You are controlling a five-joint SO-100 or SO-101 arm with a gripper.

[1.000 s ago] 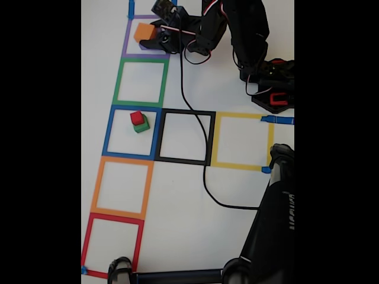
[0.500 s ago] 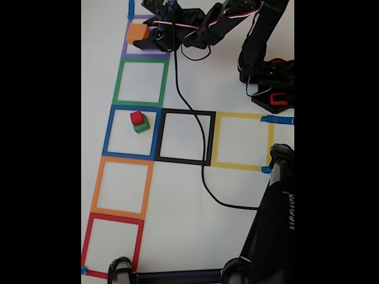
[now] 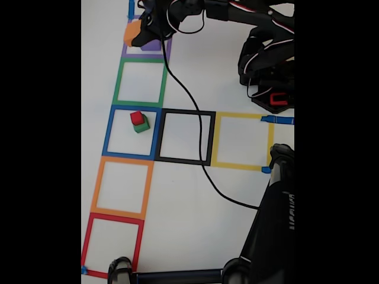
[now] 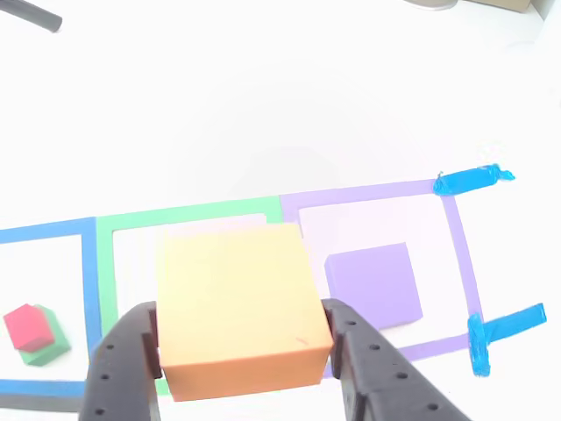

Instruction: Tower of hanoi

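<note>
orange cube (image 4: 237, 307) clamped in gripper (image 4: 241, 351), raised off table | purple cube (image 4: 372, 282) seen in purple square | red cube (image 3: 137, 118) stacked on green cube (image 3: 143, 126)

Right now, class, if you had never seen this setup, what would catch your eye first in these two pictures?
The orange cube fills the foreground of the other view, clamped in the black tool and lifted above the purple cube, which sits inside the purple tape square. In the fixed view, a red cube stacked on a green cube stands in the blue tape square.
</note>
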